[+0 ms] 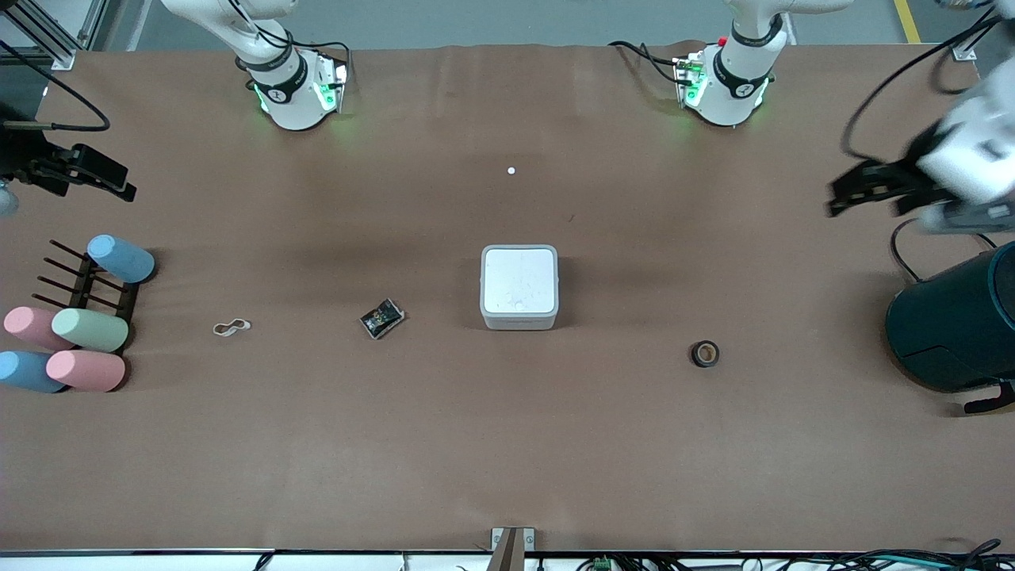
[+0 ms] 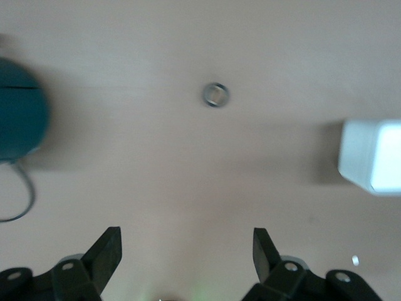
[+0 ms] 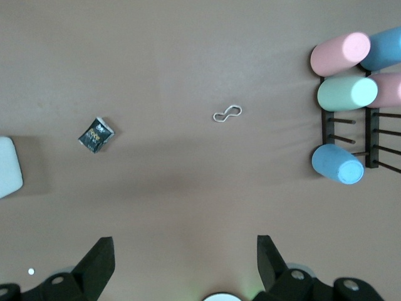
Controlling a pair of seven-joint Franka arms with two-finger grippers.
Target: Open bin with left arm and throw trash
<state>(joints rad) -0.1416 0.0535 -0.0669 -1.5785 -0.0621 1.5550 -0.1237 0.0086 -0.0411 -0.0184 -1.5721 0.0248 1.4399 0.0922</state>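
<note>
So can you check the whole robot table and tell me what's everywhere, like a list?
Surface: brown table, small white speck.
Job's things: white bin mid-table, lid shut; wrapper, band loop, tape ring lying apart on the table.
Clutter: pastel cylinders on a dark rack; teal container.
Grippers: left gripper open, over the left arm's end; right gripper open, over the right arm's end.
Cables: black cables near the container.
Surroundings: grey floor with a yellow stripe.

The table (image 1: 507, 460) is wearing a matt brown paper-like cover, faintly creased; near its middle the bin (image 1: 519, 287) is showing smooth white plastic – the wrapper (image 1: 382, 318) is glinting like glossy black foil, and the cylinders (image 1: 87, 329) at the right arm's edge are looking soft, matt pastel
</note>
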